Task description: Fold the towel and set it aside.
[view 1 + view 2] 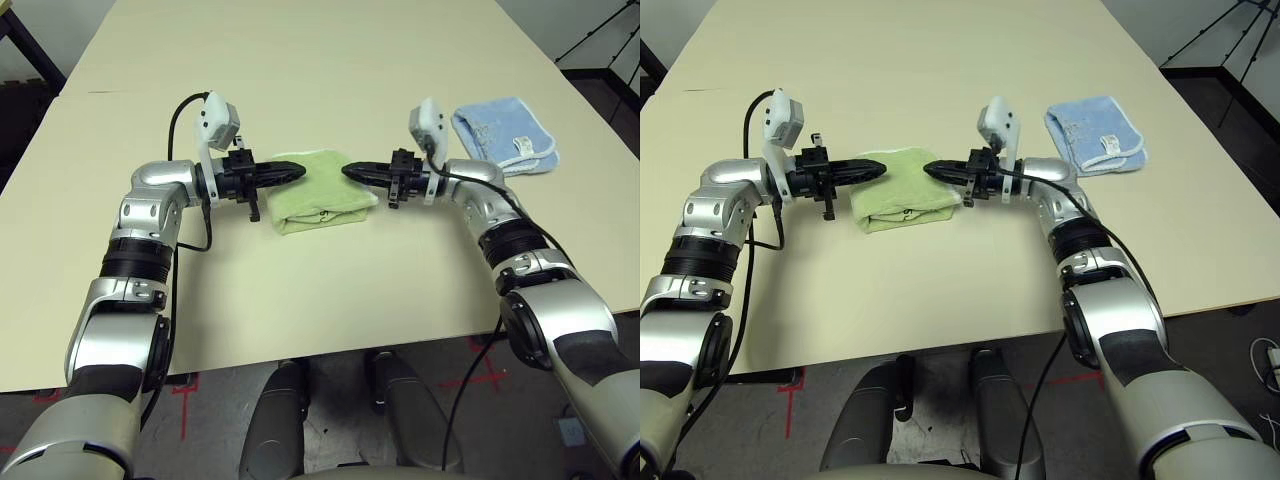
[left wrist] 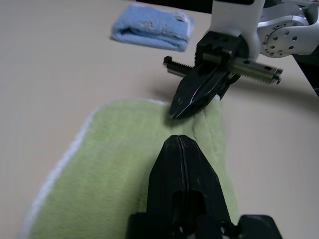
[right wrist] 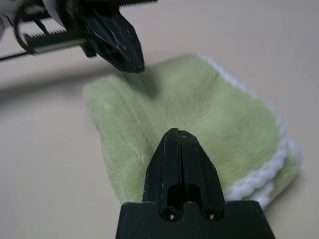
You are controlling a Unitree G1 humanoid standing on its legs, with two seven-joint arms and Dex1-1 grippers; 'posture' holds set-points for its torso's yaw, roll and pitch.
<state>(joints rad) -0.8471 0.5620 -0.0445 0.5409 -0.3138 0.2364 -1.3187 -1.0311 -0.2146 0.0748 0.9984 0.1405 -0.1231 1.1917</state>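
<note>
- Centrally on the table (image 1: 250, 300), between the two grippers: the towel (image 1: 318, 205), light green, lying folded into a compact pad, with white edging along its far side and a small dark mark near its near edge.
- Left gripper (image 1: 303, 170): fingers closed together, nothing between them; tips over the left part of the towel, pointing toward the right gripper.
- Right gripper (image 1: 345, 171): likewise closed and empty, tips at the towel's right side, pointing toward the left gripper. The two sets of tips stand apart.
- Whether either gripper touches the towel cannot be told.
- Farther right, beyond the right gripper: the blue cloth (image 1: 505, 135), folded, a white tag (image 1: 523, 146) on top, lying apart from the towel.
</note>
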